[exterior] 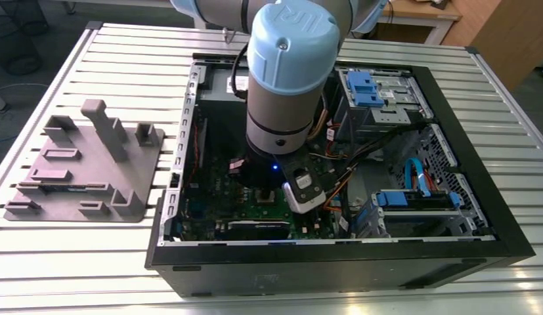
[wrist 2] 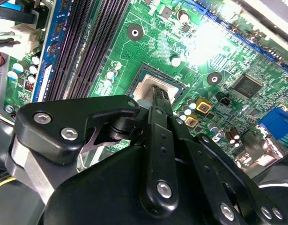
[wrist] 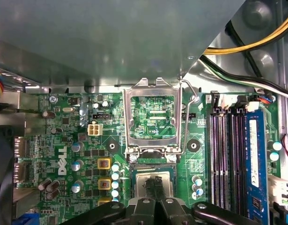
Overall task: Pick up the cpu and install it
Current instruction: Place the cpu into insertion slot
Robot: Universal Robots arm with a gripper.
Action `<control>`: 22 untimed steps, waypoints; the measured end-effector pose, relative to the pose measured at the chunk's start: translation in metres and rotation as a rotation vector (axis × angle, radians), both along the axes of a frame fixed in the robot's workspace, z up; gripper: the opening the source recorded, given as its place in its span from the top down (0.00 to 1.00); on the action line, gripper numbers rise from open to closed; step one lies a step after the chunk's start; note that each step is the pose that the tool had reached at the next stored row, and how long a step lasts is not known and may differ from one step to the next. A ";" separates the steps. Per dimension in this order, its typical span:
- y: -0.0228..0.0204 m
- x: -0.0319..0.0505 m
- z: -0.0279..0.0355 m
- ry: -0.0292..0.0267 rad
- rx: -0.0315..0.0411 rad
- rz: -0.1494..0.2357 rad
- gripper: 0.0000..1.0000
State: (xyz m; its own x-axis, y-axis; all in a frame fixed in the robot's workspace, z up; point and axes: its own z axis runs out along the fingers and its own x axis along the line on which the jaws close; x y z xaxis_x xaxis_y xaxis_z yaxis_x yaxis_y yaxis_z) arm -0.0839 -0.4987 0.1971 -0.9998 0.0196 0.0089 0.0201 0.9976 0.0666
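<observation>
A slatted metal table [exterior: 122, 59] carries a black case [exterior: 341, 262] lying open side up. On the exterior view's left of the case, apart from it, sits a grey moulded block [exterior: 87, 164] with pegs and pockets. The arm [exterior: 289, 72], grey with pale blue caps, reaches straight down into the case.

Inside the case, blue brackets [exterior: 363, 88] mark the drive bays on the exterior view's right, and the green motherboard [exterior: 214, 190] lies under the arm. In the first wrist view, yellow and black cables [wrist: 256, 44] run over the bare metal beside the board, and dark memory slots [wrist: 225, 154] stand in a row beside the socket [wrist: 134, 168].

The shiny frame [wrist: 127, 117] is hinged open, tipped back from the socket, so the board shows through its window.

The cpu [wrist: 168, 183] lies flat in the socket, its silvery top facing up; in the second wrist view it [wrist 2: 143, 88] shows as a pale square in the dark socket rim.

The gripper [wrist: 153, 187] hangs directly above the cpu's middle in both wrist views [wrist 2: 160, 93]. Its black fingers [wrist 2: 158, 140] are drawn together with nothing between them, and their tips sit at the cpu's top; whether they touch it cannot be told.
</observation>
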 end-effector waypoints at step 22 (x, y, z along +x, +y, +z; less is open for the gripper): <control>0.0001 0.0000 0.0017 -0.0002 -0.0009 -0.002 0.89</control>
State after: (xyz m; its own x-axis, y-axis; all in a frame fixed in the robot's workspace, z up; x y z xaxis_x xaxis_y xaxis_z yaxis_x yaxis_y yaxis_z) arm -0.0839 -0.4986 0.1989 -0.9997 0.0215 0.0087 0.0221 0.9976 0.0657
